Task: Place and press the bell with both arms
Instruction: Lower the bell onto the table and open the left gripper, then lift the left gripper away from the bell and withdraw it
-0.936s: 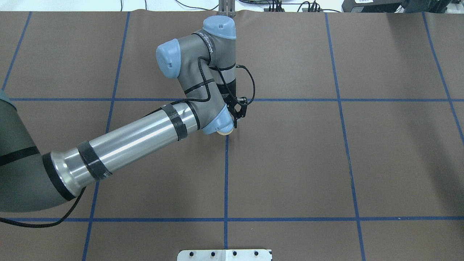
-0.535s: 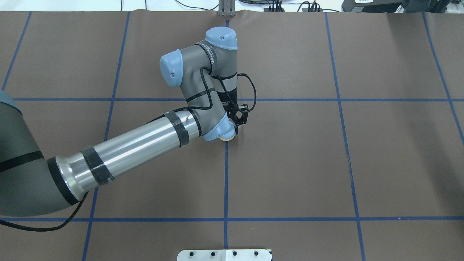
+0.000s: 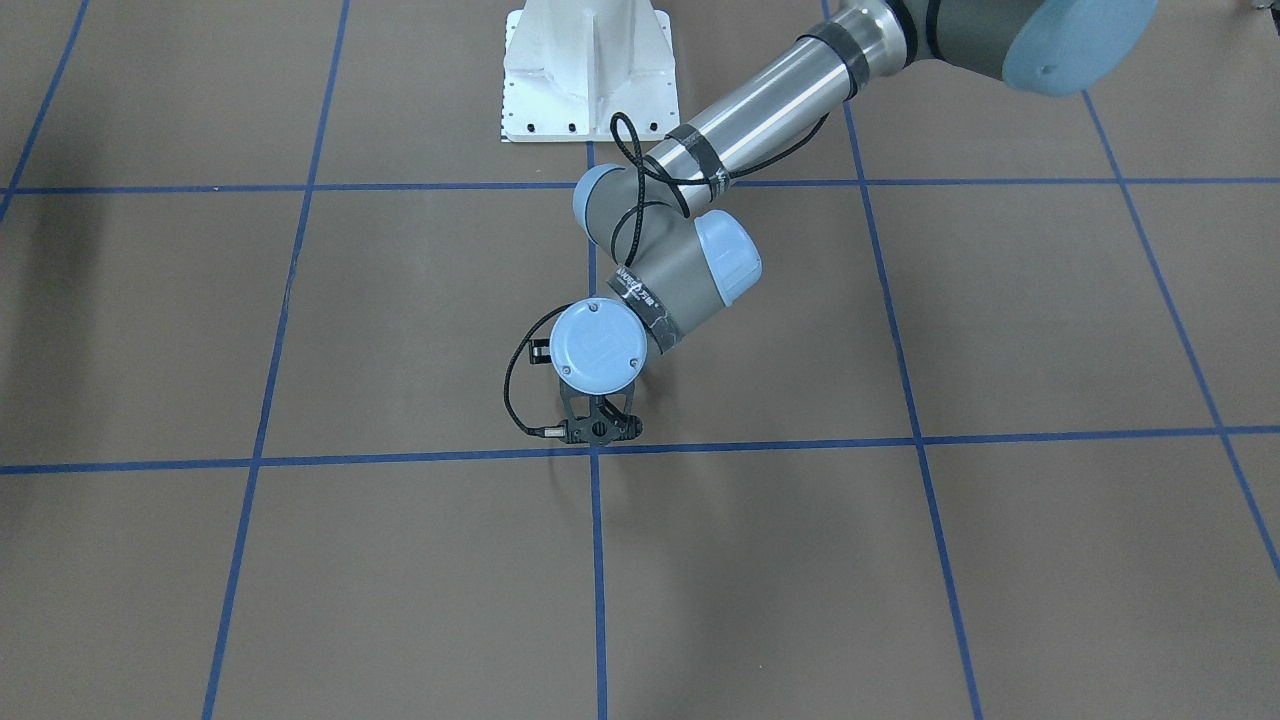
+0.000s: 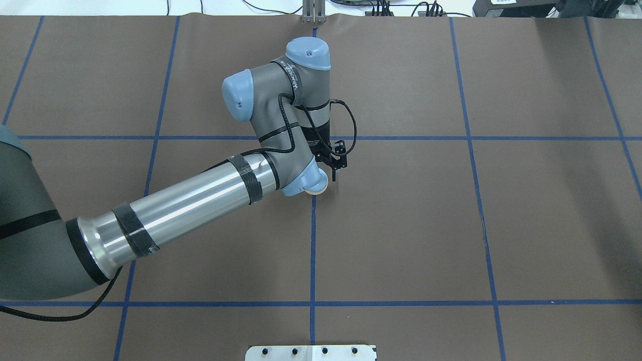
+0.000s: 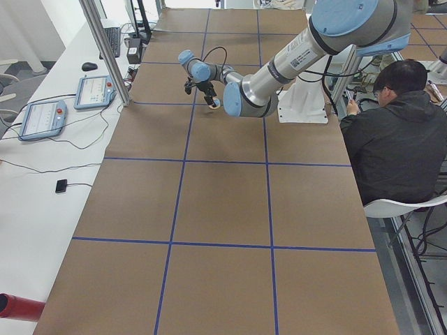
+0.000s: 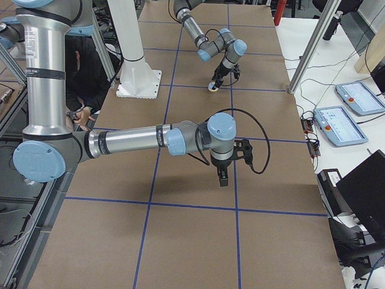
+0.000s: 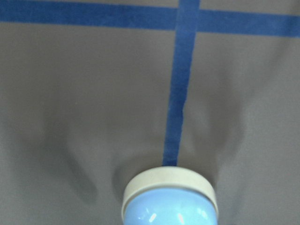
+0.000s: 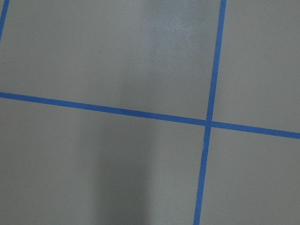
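Bell (image 7: 169, 201) is sitting in the middle of the worktop (image 4: 401, 225), on the central tape line (image 7: 176, 117), just on the robot's side of a tape crossing. It has a glossy light-blue dome and a cream round base ring. Touching the paper or just above it: cannot tell.

Left arm (image 4: 190, 200), a brushed-silver tube with grey joints and light-blue caps, is reaching over it with the wrist pointing down, covering most of the bell from overhead. Left jaws are hidden, so apart or clamped: cannot tell.

Right arm (image 6: 132, 139) is hanging toward the right end, well apart from the bell. Its jaws, open or closed: cannot tell.

Worktop is showing matte brown paper gridded with blue tape. White bolted pedestal (image 3: 588, 70) is standing at the robot's edge.
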`<state>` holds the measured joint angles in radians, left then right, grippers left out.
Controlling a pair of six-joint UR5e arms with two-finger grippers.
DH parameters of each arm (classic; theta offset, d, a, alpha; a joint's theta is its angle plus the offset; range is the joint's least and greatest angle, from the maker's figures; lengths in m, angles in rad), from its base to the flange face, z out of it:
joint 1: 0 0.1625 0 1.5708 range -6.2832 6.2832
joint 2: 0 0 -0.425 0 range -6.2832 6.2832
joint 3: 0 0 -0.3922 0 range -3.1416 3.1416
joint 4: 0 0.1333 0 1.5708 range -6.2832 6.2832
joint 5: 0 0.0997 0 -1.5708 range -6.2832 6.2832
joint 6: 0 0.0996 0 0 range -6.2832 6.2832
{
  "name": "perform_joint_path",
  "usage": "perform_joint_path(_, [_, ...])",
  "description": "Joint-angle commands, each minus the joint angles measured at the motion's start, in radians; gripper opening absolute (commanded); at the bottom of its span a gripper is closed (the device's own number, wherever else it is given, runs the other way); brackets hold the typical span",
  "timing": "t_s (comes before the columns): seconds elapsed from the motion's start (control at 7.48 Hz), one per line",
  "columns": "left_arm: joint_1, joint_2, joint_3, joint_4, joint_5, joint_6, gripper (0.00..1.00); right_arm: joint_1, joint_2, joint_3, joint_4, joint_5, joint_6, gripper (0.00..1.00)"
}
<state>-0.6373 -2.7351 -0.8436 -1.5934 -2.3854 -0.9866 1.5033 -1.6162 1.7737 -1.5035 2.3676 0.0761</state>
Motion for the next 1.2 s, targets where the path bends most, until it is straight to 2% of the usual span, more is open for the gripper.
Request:
perform_joint_path(0.0, [-0.034,0.006,-0.079,0.015,0.008,-0.006,1.0,0.0,0.004,0.001,0.028,0.001,0.001,1.0])
perform_joint_path(0.27, [-0.147,0.066,-0.229,0.097,0.011,0.02,1.0,0.0,0.005,0.01,0.035,0.016,0.004,1.0])
perform_joint_path(0.4, [-0.191,0.109,-0.312,0.117,0.011,0.073,1.0,0.0,0.005,0.022,0.076,0.062,0.002,1.0])
perform_joint_path(0.54, [-0.235,0.162,-0.386,0.121,0.012,0.115,1.0,-0.071,0.048,0.02,0.078,0.058,0.001,1.0])
perform_joint_path(0.67, [-0.284,0.225,-0.452,0.122,0.012,0.184,1.0,-0.084,0.106,0.023,0.078,0.049,0.069,1.0])
perform_joint_path(0.8, [-0.329,0.301,-0.516,0.122,0.014,0.278,1.0,-0.103,0.105,0.05,0.091,0.041,0.135,1.0])
perform_joint_path(1.07, [-0.422,0.536,-0.723,0.124,0.122,0.481,1.0,-0.176,0.14,0.065,0.089,0.022,0.146,1.0])
